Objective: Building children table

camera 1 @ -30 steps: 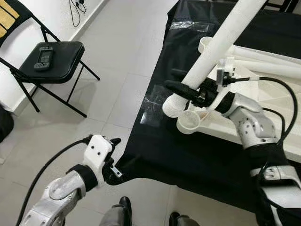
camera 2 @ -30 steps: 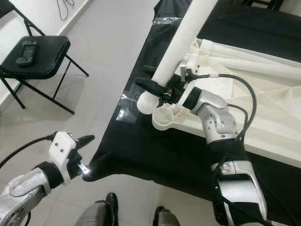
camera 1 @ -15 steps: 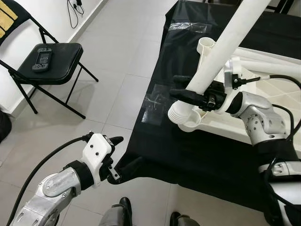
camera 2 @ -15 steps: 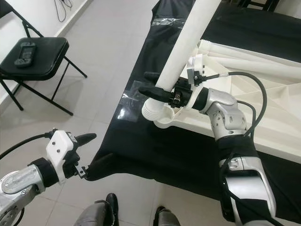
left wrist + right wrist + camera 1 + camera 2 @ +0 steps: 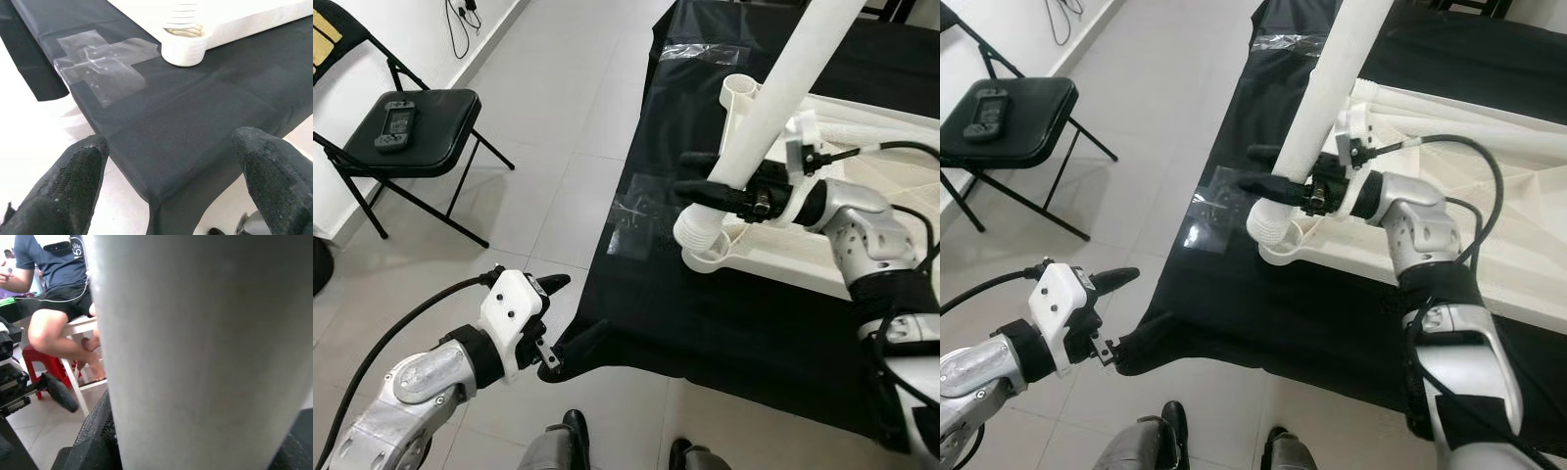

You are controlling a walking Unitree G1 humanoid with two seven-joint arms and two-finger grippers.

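Black cloth covers the surface, w/ the white tabletop lying upside down on it. Right claw is pinching the white leg, threaded end just above the corner socket. Left claw hangs spread by the cloth's corner.

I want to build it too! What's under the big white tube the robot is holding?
Under the white tube, gripped by the right gripper, its ribbed end sits over a round socket at the tabletop's corner. The socket's inside is hidden.
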